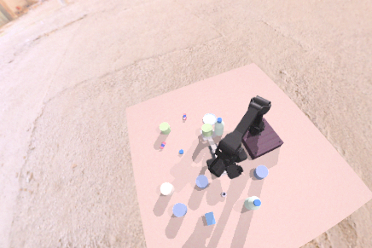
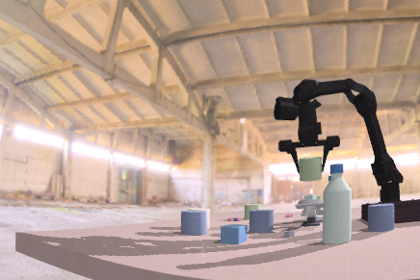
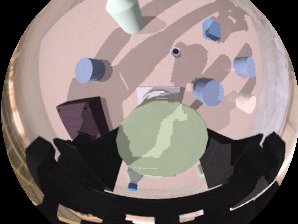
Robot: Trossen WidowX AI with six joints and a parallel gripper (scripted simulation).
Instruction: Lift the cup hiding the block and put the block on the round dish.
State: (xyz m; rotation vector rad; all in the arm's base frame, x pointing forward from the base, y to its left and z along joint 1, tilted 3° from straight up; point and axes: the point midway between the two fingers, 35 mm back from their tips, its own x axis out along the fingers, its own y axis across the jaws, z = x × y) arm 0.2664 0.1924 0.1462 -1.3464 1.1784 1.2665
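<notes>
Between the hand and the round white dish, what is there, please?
In the top view, the balance lies between, with a green cup on its end nearer the dish.

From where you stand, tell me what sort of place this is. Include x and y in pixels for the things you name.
Probably an old, disused warehouse or factory hall: a high ribbed roof on heavy beams and trusses [image 2: 116, 32], a row of bright windows [image 2: 96, 152] along the wall, and a rough, cracked floor [image 1: 107, 75] around the pink table [image 1: 239, 92] [image 2: 53, 253].

- Bottle [image 1: 219, 128] and green cup [image 1: 206, 130] stood close by round dish [image 1: 209, 118], tight for low passes.
- Dish's far side from pincer [image 1: 225, 170] [image 2: 310, 159] [image 3: 162, 145] was open.
- Air gap showed below pincer's load.
</notes>
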